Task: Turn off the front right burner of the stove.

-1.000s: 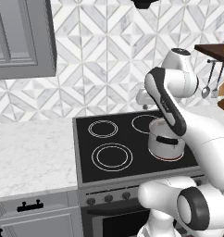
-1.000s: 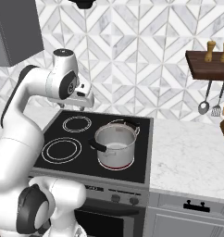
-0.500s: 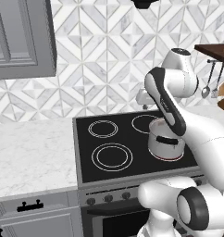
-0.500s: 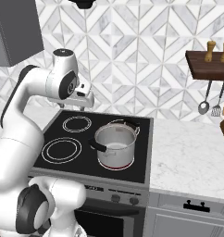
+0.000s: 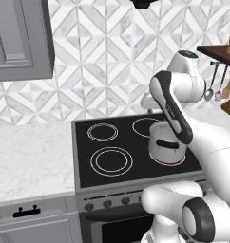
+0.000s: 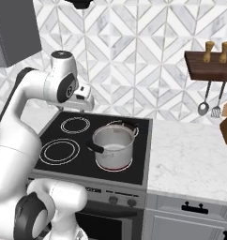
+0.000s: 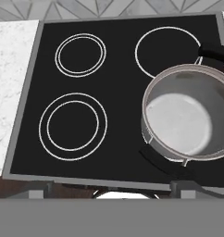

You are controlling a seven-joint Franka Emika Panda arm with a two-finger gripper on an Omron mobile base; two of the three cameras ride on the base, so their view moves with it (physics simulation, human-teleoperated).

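Observation:
The stove (image 5: pixel 83 142) has a flat black glass top (image 7: pixel 118 139) with four ringed burners. A steel pot (image 6: pixel 113 145) (image 7: pixel 185 115) (image 5: pixel 167 142) stands on the front right burner (image 6: pixel 116 167) (image 5: pixel 170 162), whose rim glows red around the pot's base. Small dark knobs (image 5: pixel 107 203) (image 6: pixel 114 199) line the grey steel front. My gripper (image 7: pixel 114 190) hangs high over the stove, looking straight down. Its fingertips (image 7: pixel 40 187) stand far apart with nothing between them, so it is open. The white hand (image 6: pixel 83 97) is above the front part of the stove.
Marble counters flank the stove on the left (image 5: pixel 26 156) and right (image 6: pixel 190 159). A wooden shelf (image 6: pixel 209 65) with hanging utensils (image 6: pixel 204 107) is mounted at the right. A grey wall cabinet (image 5: pixel 22 38) hangs at the upper left. Grey drawers (image 6: pixel 195 208) sit below the counters.

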